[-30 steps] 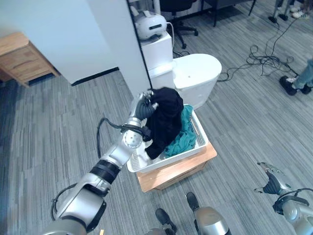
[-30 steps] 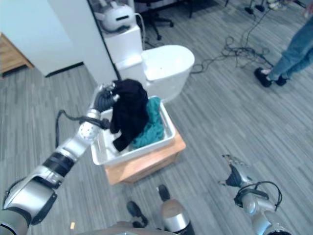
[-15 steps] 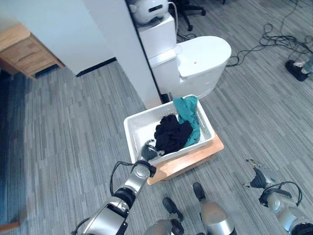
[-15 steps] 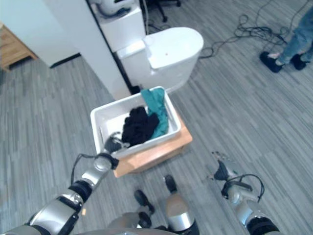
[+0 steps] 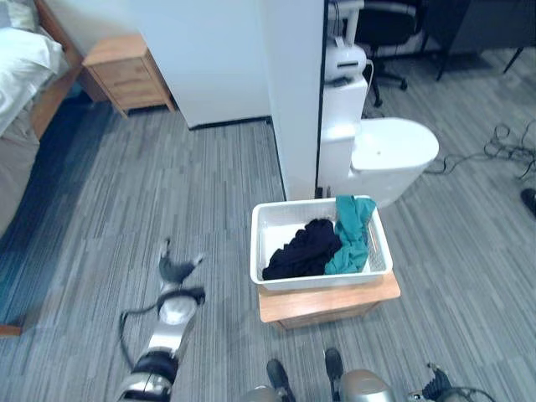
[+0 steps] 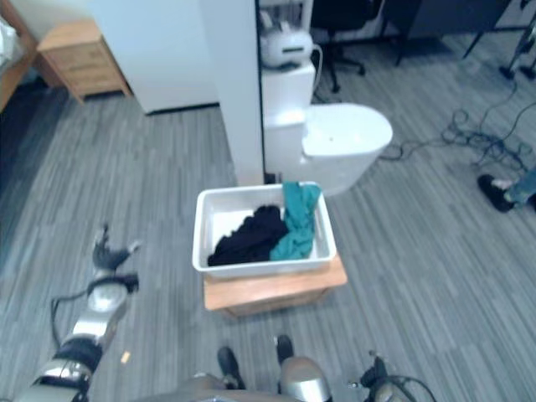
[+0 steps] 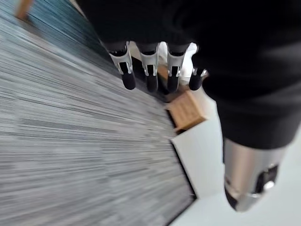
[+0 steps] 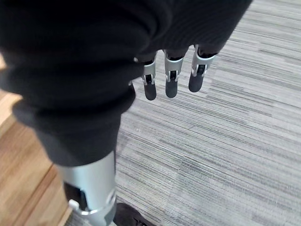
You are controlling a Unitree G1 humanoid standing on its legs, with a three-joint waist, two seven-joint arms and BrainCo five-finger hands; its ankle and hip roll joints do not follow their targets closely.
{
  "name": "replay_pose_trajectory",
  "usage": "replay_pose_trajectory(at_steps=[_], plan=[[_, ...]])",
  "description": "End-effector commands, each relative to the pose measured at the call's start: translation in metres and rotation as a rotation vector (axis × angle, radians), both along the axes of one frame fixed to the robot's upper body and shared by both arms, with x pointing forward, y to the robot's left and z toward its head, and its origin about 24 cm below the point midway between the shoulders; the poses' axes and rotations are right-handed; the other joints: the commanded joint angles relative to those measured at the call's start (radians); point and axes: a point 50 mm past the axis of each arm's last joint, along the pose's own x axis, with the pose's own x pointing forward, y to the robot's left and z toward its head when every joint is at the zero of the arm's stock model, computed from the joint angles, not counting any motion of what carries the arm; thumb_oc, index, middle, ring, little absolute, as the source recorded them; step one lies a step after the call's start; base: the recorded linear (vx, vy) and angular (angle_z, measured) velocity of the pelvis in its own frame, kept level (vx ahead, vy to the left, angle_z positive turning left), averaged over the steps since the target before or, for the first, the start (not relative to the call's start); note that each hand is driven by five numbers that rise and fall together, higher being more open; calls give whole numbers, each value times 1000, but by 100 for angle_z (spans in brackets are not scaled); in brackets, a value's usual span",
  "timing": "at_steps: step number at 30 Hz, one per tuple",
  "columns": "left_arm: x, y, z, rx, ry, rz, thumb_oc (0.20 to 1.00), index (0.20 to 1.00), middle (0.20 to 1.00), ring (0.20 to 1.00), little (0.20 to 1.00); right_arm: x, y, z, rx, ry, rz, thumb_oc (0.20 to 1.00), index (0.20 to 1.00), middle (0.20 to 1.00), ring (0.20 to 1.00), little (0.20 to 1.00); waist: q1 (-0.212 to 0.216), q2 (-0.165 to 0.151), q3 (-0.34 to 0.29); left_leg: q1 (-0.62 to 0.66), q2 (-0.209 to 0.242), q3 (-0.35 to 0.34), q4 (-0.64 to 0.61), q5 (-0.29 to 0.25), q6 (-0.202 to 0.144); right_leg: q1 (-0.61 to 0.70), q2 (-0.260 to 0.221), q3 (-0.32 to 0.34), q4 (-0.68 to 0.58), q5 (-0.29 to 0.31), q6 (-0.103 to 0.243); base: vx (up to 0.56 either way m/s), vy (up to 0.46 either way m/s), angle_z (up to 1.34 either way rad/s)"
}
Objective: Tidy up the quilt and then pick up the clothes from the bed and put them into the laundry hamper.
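White laundry hamper (image 5: 276, 237) sits on a low wooden stand (image 5: 328, 301) in front of a toilet (image 5: 381, 159). A black garment (image 5: 306, 249) and a teal garment (image 5: 353, 234) lie inside it. Left robot hand (image 5: 175, 270) hangs over bare floor well left of the hamper, fingers straight, holding nothing. Right robot hand (image 8: 171, 75) also relaxed and empty. Bed (image 5: 21, 84) at far upper left. Drop-off step looks done; next probably calls for turning toward the bed to check for more clothes.

Head stereo pair overhead — wrist close-ups
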Motion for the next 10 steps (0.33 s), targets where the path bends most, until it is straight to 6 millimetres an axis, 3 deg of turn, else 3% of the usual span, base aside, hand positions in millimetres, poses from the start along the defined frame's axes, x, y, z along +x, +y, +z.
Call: replay_pose_trajectory(at_steps=[1, 2, 3, 4, 5, 6, 7, 10], plan=[[-2, 7, -6, -36, 53, 11, 1000, 1000, 1000, 1000, 1000, 2, -5, 1, -2, -2, -45, 1000, 1000, 1000, 1000, 1000, 15, -25, -26, 79, 50, 10, 2, -75, -74, -5, -49, -3, 20, -131, 107, 26, 75, 14], [-55, -1, -52, -37, 366, -24, 1000, 1000, 1000, 1000, 1000, 19, 7, 2, 48, -55, -47, 1000, 1000, 1000, 1000, 1000, 20, -22, -35, 93, 44, 11, 2, -82, -69, 7, -50, -2, 21, -136, 107, 13, 77, 12], [-73, -5, -64, -42, 453, -30, 1000, 1000, 1000, 1000, 1000, 23, 11, 2, 62, -69, -43, 1000, 1000, 1000, 1000, 1000, 23, -20, -41, 90, 44, 12, 2, -82, -68, 5, -50, -1, 21, -135, 105, 18, 81, 1], [-73, -6, -64, -42, 453, -30, 1000, 1000, 1000, 1000, 1000, 23, 10, 2, 62, -69, -43, 1000, 1000, 1000, 1000, 1000, 23, -20, -42, 90, 43, 12, 2, -82, -68, 5, -50, -1, 21, -135, 106, 3, 44, -10], [-104, -15, -81, -80, 591, -20, 1000, 1000, 1000, 1000, 1000, 33, 19, 3, 98, -100, -41, 1000, 1000, 1000, 1000, 1000, 31, -21, -49, 92, 41, 8, 2, -85, -65, 6, -52, -1, 23, -136, 105, 5, 41, -9], [-119, -19, -88, -100, 648, -11, 1000, 1000, 1000, 1000, 1000, 38, 23, 4, 115, -116, -41, 1000, 1000, 1000, 1000, 1000, 35, -21, -52, 92, 40, 7, 2, -86, -64, 7, -52, -2, 23, -137, 105, 5, 41, 3], [-119, -19, -88, -100, 648, -11, 1000, 1000, 1000, 1000, 1000, 38, 23, 4, 115, -116, -41, 1000, 1000, 1000, 1000, 1000, 35, -21, -52, 92, 40, 6, 2, -86, -63, 6, -52, -3, 23, -137, 105, -4, 33, 6], [-149, -32, -99, -126, 778, -32, 1000, 1000, 1000, 1000, 1000, 49, 32, 5, 151, -139, -28, 1000, 1000, 1000, 1000, 1000, 50, -24, -63, 90, 34, -2, 2, -92, -58, 9, -55, -6, 22, -138, 105, 1, 42, 12]])
